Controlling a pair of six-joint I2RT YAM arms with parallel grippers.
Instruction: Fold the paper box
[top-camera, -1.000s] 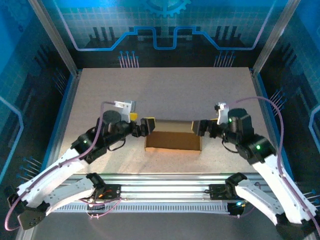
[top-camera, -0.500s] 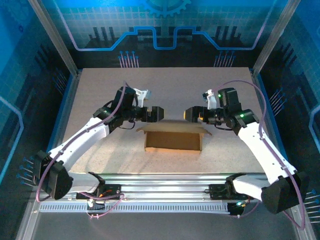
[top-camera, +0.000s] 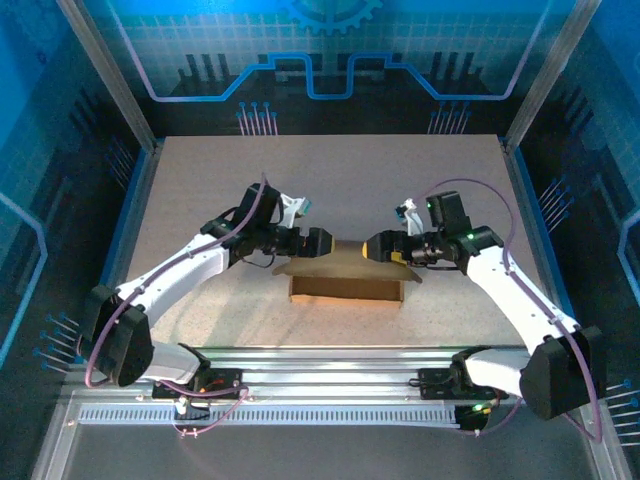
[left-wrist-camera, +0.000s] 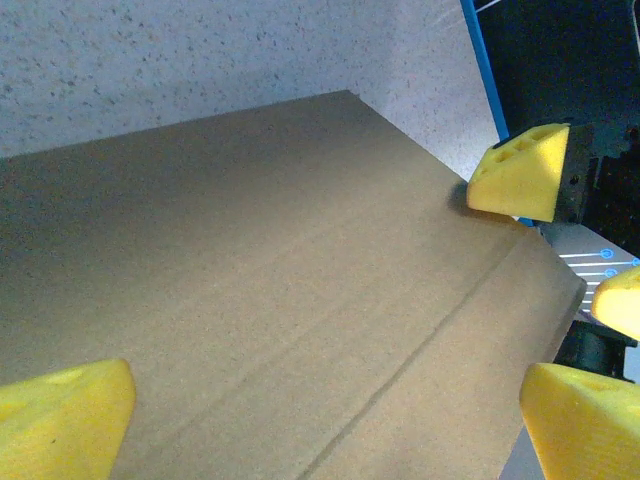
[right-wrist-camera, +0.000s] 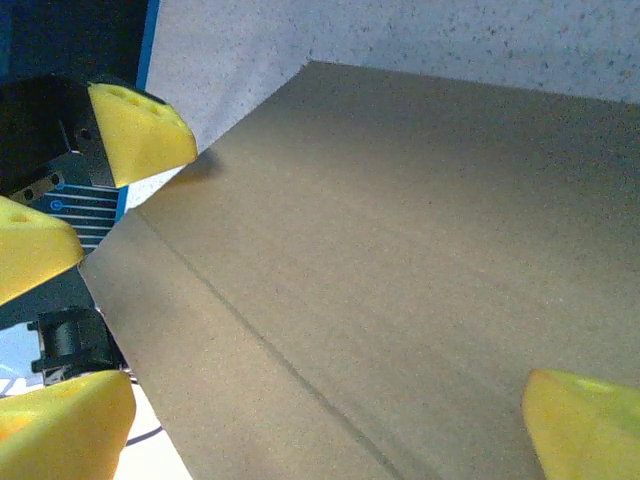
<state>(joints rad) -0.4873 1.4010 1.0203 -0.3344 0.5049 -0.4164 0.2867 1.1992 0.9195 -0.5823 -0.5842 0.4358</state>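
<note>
Brown paper box (top-camera: 345, 288); table (top-camera: 200, 180) apparently speckled beige.

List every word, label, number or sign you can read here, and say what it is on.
No readable text anywhere.
On the paper box: nothing, plain brown cardboard.
On the back wall: a blue gear and circuit-line pattern, no letters.
On the rail: small blue marks, too blurred to read.

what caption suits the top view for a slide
Left gripper and right gripper, both open, face each other above the paper box.
</note>
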